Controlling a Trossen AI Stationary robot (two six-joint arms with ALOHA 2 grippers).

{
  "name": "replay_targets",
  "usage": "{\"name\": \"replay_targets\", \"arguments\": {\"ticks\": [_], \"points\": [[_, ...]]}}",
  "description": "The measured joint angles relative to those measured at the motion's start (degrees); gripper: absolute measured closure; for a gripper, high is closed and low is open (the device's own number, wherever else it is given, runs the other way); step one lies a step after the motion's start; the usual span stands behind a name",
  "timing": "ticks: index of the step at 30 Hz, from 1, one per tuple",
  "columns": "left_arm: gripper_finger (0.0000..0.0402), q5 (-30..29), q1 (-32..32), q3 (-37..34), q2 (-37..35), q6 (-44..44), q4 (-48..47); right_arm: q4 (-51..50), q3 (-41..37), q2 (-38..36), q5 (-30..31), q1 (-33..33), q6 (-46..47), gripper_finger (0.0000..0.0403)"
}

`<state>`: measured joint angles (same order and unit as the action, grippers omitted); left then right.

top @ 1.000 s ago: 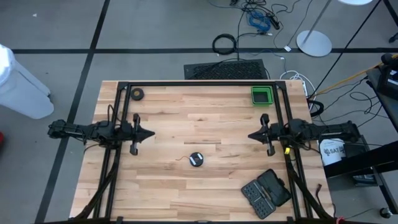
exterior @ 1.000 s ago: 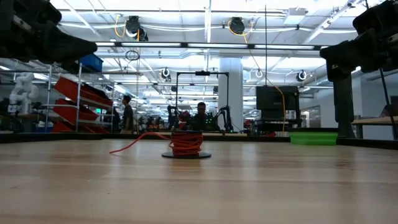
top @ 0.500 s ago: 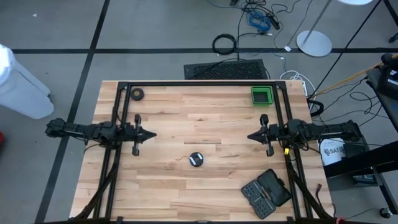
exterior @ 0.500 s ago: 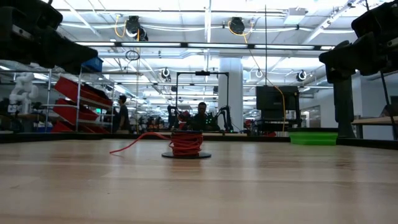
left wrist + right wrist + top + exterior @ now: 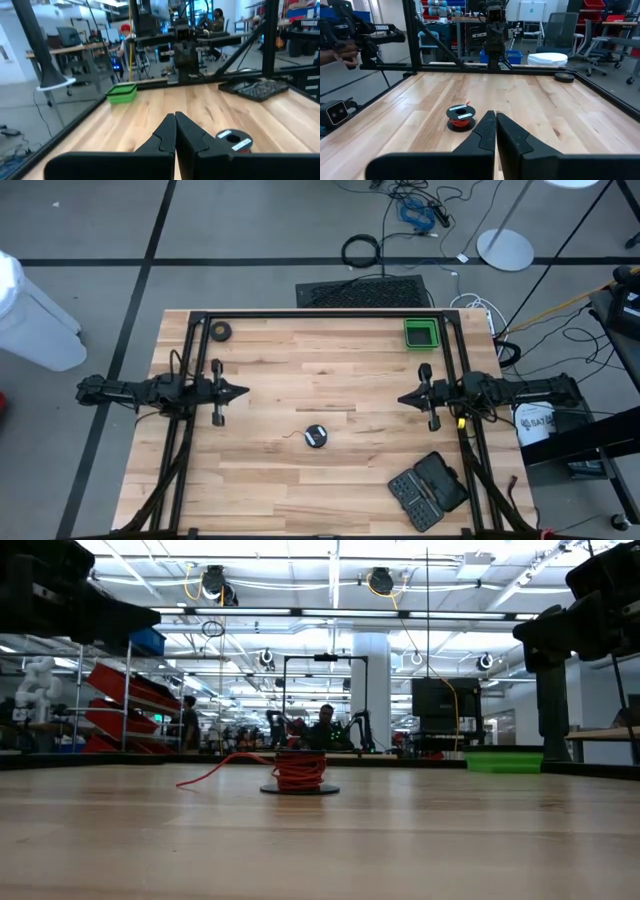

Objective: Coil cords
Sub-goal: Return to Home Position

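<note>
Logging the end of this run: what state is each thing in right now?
Cords: coiled, one red end trailing loose.
Left end effector: shut, empty, raised.
Right end effector: shut, empty, raised.
Tool case: open, lying flat.
Green tray: upright, looks empty.

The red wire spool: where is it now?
In the high view the spool stands on the table, near its middle, left of the black case.

Overhead, cords tiny, windings indistinct.
</note>
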<state>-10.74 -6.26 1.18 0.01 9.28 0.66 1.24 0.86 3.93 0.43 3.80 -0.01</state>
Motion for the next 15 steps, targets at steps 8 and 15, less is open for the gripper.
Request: {"name": "replay_targets", "arguments": {"ticks": [8, 15], "points": [[0.0400, 4.81, -0.02, 0.12, 0.03, -4.03, -1.06, -0.20, -0.02, -0.03, 0.00, -0.01, -2.08, 0.0403], [0.0400, 4.74, -0.02, 0.12, 0.03, -3.43, -1.20, -0.20, -0.02, -0.03, -0.02, -0.01, -3.04, 0.0403]]}}
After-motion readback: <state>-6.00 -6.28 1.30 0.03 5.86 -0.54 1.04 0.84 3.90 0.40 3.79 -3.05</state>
